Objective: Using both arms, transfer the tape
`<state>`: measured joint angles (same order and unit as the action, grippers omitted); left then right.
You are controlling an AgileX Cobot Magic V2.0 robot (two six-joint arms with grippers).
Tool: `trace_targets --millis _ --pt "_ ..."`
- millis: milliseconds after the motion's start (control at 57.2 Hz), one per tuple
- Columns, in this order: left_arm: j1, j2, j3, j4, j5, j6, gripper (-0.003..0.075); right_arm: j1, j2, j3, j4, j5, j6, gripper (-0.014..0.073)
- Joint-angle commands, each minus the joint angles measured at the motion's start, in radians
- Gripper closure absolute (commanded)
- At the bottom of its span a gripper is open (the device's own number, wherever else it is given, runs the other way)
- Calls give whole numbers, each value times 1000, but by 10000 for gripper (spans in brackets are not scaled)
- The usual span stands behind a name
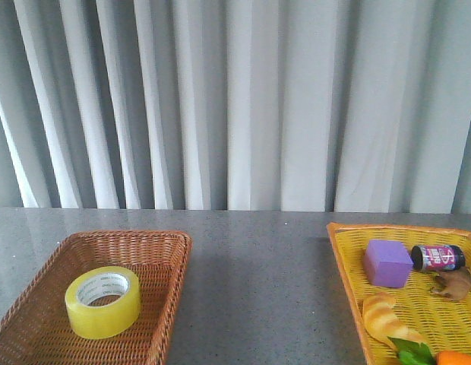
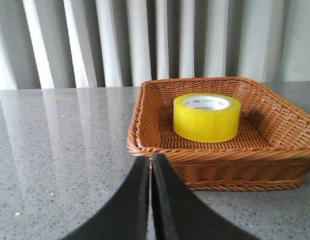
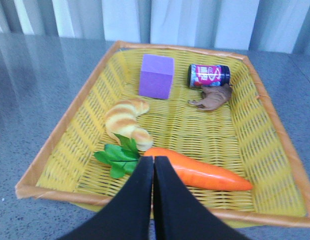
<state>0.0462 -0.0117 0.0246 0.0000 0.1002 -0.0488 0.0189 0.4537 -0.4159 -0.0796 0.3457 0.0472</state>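
While the tape [image 2: 207, 117] sits flat in the brown basket [image 2: 145, 120], hole up so you can grab it, your left gripper [image 2: 150, 165] waits outside, pinched closed and empty. Your right gripper [image 3: 153, 167] is closed too, by the yellow tray [image 3: 70, 125].

Tape [image 1: 103, 301]: wide roll, translucent yellow w/ white printed inner core, lying flat, hole facing up, inside brown wicker basket [image 1: 162, 304] on table's left side. Sits on basket floor, apart from the walls. Nothing touching it, no gripper on it
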Motion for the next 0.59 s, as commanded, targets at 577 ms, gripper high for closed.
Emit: trace_targets --millis 577 --pt "4 -16 -9 0 -81 -8 726 -2 -437 448 159 -288 -1 601"
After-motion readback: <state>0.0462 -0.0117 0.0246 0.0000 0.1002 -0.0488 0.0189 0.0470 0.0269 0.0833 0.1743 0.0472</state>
